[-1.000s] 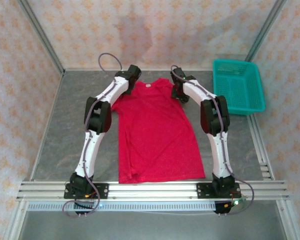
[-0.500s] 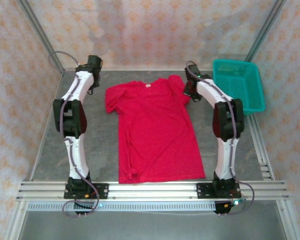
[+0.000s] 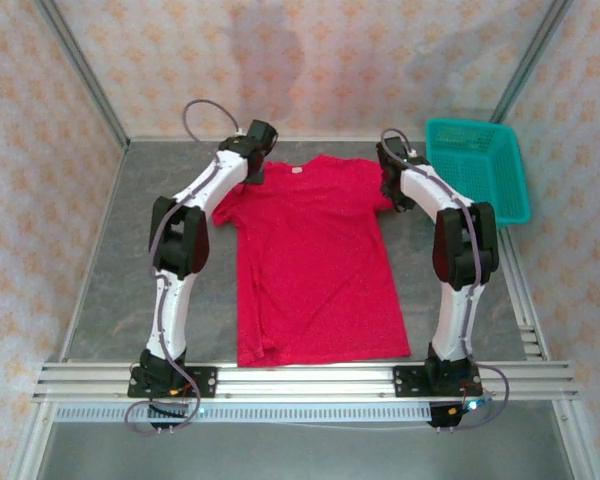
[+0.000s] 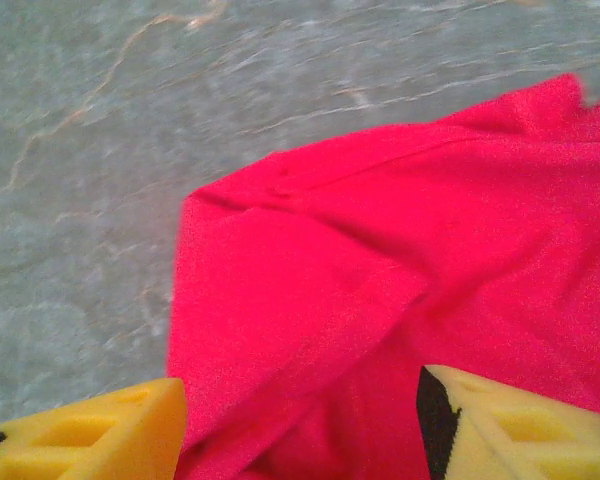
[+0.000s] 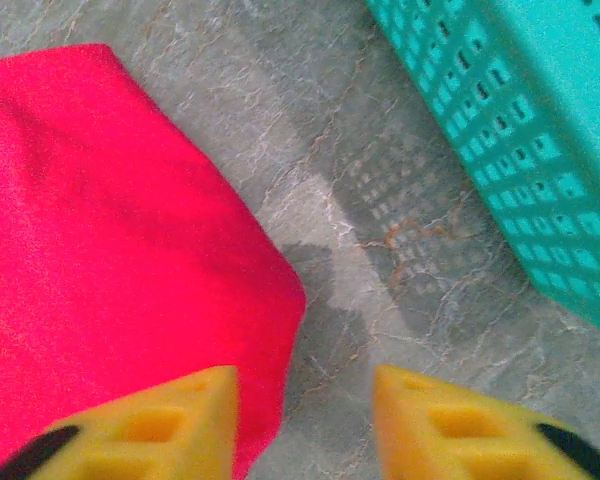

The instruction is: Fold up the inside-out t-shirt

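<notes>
The inside-out t-shirt (image 3: 310, 270) lies flat and lengthwise on the grey table, bright red, its collar at the far end with a small white label (image 3: 297, 171). My left gripper (image 3: 250, 172) hovers over the shirt's left shoulder. In the left wrist view that gripper (image 4: 300, 440) is open, its yellow fingers wide apart above a folded-over sleeve of the t-shirt (image 4: 380, 250). My right gripper (image 3: 392, 190) is at the right sleeve. It is open too (image 5: 300, 430), one finger above the sleeve's edge (image 5: 100, 220) and the other above bare table.
A teal plastic basket (image 3: 490, 222) stands at the back right, close to the right gripper, its perforated wall (image 5: 520, 130) just beyond the sleeve. Bare grey table (image 3: 130, 250) flanks the shirt on the left. An aluminium rail (image 3: 300, 380) runs along the near edge.
The left arm has swung back from the far left to the shirt's left shoulder and its jaws have opened. The right sleeve now lies spread flat, and the right jaws are less open than before.
</notes>
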Tool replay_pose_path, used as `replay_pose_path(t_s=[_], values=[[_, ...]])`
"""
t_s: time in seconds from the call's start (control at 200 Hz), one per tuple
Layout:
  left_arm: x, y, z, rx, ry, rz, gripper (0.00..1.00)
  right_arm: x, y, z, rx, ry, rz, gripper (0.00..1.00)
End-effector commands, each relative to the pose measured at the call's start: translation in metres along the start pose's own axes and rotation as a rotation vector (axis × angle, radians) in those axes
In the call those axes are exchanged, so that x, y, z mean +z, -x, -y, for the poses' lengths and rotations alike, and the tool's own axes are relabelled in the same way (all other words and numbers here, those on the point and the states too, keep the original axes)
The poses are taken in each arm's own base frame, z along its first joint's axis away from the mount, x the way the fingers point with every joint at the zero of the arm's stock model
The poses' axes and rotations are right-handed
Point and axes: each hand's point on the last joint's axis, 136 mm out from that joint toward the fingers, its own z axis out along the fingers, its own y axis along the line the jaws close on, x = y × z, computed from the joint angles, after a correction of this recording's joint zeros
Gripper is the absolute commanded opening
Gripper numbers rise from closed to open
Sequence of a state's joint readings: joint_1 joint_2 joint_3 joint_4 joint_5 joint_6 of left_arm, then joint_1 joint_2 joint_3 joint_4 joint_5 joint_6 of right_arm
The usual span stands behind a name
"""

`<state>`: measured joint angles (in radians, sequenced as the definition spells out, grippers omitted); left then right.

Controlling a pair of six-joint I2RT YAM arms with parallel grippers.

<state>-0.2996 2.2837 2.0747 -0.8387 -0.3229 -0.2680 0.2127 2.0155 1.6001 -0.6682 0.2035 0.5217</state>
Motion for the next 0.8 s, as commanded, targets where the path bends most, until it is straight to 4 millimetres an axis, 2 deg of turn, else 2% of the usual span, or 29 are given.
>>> replay_pose_path(t_s=[0.0,0.25,0.445,0.61,0.796], values=[[0.022,-0.006,-0.021,0.073,0.09,-0.056,0.64,-0.041,0.022,-0.001,0.017,0.027,0.093,0.49],[0.043,-0.008,-0.007,0.157,0.122,-0.083,0.65,-0.069,0.006,-0.047,-0.041,0.168,0.091,0.5],[0.059,-0.02,0.009,0.204,0.103,-0.115,0.72,-0.072,-0.014,-0.077,-0.083,0.231,0.059,0.5],[0.064,-0.024,0.016,0.199,0.073,-0.126,0.77,-0.068,-0.031,-0.09,-0.119,0.245,0.031,0.5],[0.058,-0.02,0.017,0.171,0.041,-0.109,0.81,-0.067,-0.037,-0.094,-0.129,0.255,0.017,0.5]])
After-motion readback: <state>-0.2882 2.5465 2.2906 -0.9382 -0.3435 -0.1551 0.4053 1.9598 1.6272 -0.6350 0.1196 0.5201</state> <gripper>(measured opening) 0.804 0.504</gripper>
